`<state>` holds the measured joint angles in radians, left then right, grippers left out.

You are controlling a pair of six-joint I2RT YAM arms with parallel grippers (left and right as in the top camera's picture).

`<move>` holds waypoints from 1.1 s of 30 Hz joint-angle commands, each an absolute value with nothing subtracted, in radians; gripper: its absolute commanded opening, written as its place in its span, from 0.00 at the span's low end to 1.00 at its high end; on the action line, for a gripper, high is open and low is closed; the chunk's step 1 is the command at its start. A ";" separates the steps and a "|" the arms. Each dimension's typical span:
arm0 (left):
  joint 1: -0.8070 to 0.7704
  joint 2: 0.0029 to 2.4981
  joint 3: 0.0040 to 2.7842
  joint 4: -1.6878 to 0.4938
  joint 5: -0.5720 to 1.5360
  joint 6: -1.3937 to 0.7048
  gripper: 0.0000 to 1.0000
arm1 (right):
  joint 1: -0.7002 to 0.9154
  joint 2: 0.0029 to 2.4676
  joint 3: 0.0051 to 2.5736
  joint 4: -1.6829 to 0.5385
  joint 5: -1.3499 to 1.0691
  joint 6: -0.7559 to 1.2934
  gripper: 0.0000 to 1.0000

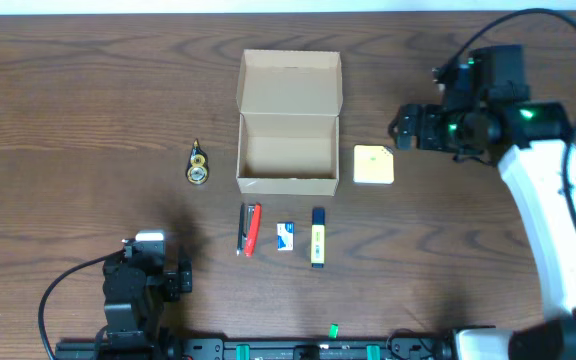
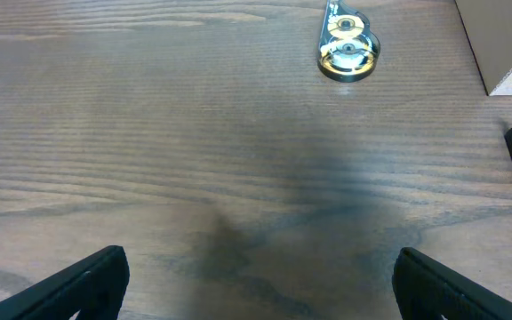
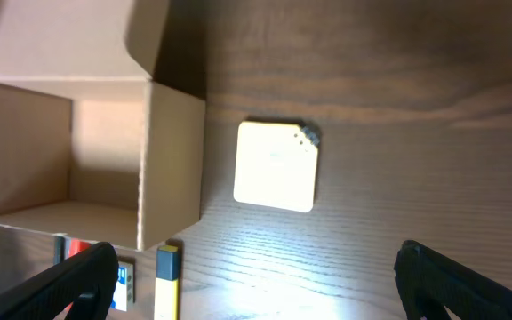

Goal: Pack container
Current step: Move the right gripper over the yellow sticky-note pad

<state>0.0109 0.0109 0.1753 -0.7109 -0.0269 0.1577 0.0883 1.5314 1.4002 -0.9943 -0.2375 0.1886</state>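
Observation:
The tan cardboard box (image 1: 288, 150) stands open at the table's middle, its flap lid laid back; its inside looks empty. It also shows in the right wrist view (image 3: 87, 151). A pale-yellow pad (image 1: 373, 165) lies right of it, also seen from the right wrist (image 3: 276, 166). In front of the box lie a red and black stapler (image 1: 249, 229), a small blue and white item (image 1: 286, 236) and a yellow highlighter (image 1: 317, 237). A tape roll (image 1: 198, 166) lies left of the box. My right gripper (image 3: 256, 284) is open, above the table near the pad. My left gripper (image 2: 256, 284) is open and empty at the front left.
The dark wooden table (image 1: 88, 100) carries everything. A small green piece (image 1: 333, 329) lies at the front edge. The right arm's white link (image 1: 558, 230) reaches along the right side. The tape roll shows in the left wrist view (image 2: 347, 49).

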 commanded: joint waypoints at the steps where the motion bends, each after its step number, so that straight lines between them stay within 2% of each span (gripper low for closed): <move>1: 0.013 0.004 0.160 -0.717 -0.033 0.165 0.96 | 0.126 1.581 1.422 -0.990 -0.243 0.224 0.99; 11: 0.013 0.004 0.160 -0.717 -0.033 0.165 0.96 | 0.155 1.666 1.417 -0.899 -0.221 0.210 0.99; 15: 0.013 0.004 0.160 -0.717 -0.033 0.165 0.96 | 0.163 1.693 1.417 -0.881 -0.111 0.290 0.99; 33: 0.013 0.004 0.160 -0.717 -0.033 0.165 0.96 | 0.273 1.869 1.420 -0.892 0.043 0.389 0.99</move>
<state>0.0109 0.0109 0.1753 -0.7109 -0.0269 0.1577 0.2703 1.8618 1.4006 -0.8894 -0.0010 0.3588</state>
